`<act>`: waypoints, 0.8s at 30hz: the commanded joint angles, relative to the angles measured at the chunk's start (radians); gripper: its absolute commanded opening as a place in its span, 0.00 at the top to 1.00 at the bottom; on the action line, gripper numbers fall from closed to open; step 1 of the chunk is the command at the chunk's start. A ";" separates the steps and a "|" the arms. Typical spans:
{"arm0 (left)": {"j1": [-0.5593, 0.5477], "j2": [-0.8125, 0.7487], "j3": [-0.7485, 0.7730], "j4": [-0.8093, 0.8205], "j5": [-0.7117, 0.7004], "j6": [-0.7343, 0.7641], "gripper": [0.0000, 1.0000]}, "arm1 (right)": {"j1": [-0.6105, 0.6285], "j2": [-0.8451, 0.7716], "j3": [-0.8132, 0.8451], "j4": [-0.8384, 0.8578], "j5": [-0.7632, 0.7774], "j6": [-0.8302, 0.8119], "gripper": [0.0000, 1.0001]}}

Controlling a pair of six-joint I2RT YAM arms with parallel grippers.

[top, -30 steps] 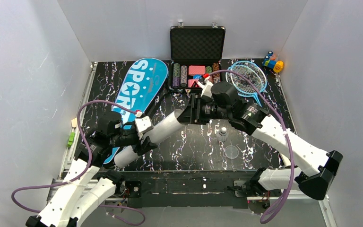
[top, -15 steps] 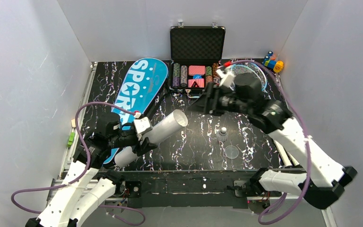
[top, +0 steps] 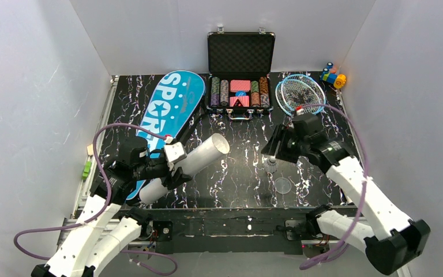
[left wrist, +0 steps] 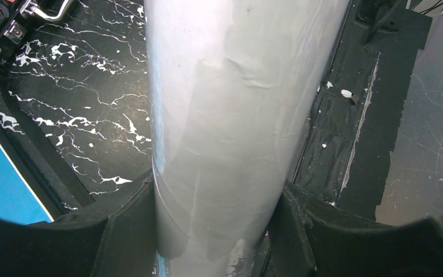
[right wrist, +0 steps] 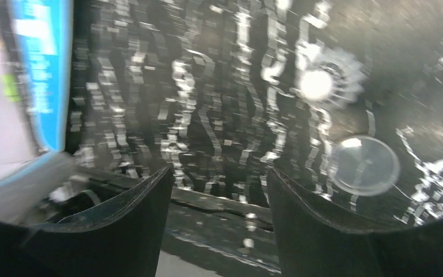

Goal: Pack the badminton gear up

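On the left of the table (top: 231, 193), the blue "SPORT" bag (top: 170, 107) lies flat, unmoved. Just beside it the left gripper (top: 172, 165) stays clamped round the white tube (top: 199, 156), whose open end points toward the table's middle. The right gripper (top: 273, 148), at that open end a second ago, now hangs with jaws apart and empty just above the shuttlecock (top: 272, 166), with a clear round lid (top: 282, 185) nearby. At the far right, the rackets (top: 300, 93) lie uncovered.

White tube (top: 203, 154), blue bag (top: 173, 101) with white lettering, light-blue rackets (top: 300, 95) — black tabletop (top: 236, 186) veined in white.
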 commanded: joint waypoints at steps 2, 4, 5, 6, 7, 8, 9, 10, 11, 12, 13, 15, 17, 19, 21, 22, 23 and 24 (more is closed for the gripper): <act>0.001 0.004 0.051 0.006 0.008 0.002 0.72 | -0.007 0.053 -0.100 0.021 0.195 -0.038 0.31; 0.001 0.004 0.052 0.005 0.009 0.000 0.72 | -0.007 0.086 -0.109 0.027 0.239 -0.044 0.31; 0.001 0.003 0.052 0.005 0.009 -0.001 0.72 | -0.007 0.102 -0.110 0.034 0.255 -0.048 0.31; 0.001 0.002 0.052 0.004 0.007 0.000 0.72 | -0.007 0.122 -0.110 0.037 0.273 -0.053 0.31; 0.001 0.002 0.051 0.002 0.007 0.001 0.72 | -0.007 0.142 -0.109 0.046 0.284 -0.056 0.31; 0.001 0.002 0.050 0.003 0.007 0.001 0.72 | -0.007 0.162 -0.108 0.055 0.293 -0.061 0.32; 0.001 0.002 0.051 0.003 0.007 0.000 0.72 | -0.006 0.181 -0.104 0.061 0.307 -0.065 0.32; 0.000 0.002 0.051 0.003 0.007 0.000 0.72 | -0.007 0.202 -0.103 0.073 0.313 -0.067 0.33; 0.001 0.001 0.052 0.003 0.007 -0.001 0.72 | -0.007 0.222 -0.101 0.083 0.321 -0.072 0.35; 0.001 0.002 0.053 0.002 0.007 0.000 0.72 | -0.007 0.238 -0.099 0.094 0.328 -0.076 0.37; 0.001 0.002 0.056 0.002 0.007 -0.001 0.72 | -0.007 0.258 -0.097 0.102 0.330 -0.076 0.38; 0.001 0.005 0.061 -0.002 0.007 0.000 0.72 | -0.007 0.290 -0.088 0.111 0.331 -0.078 0.40; 0.001 0.006 0.065 -0.003 0.006 0.001 0.72 | -0.005 0.320 -0.082 0.116 0.326 -0.080 0.42; 0.001 0.007 0.066 -0.004 0.005 0.003 0.72 | -0.005 0.332 -0.084 0.124 0.318 -0.084 0.43; 0.001 0.007 0.065 -0.004 0.007 0.002 0.72 | -0.005 0.346 -0.086 0.128 0.314 -0.085 0.44; 0.001 0.006 0.066 -0.004 0.007 0.004 0.73 | -0.004 0.351 -0.087 0.130 0.312 -0.086 0.45; 0.001 0.005 0.065 -0.003 0.007 0.003 0.73 | -0.005 0.355 -0.090 0.131 0.309 -0.084 0.46; 0.001 0.006 0.065 -0.001 0.007 0.003 0.73 | -0.005 0.358 -0.093 0.133 0.305 -0.083 0.47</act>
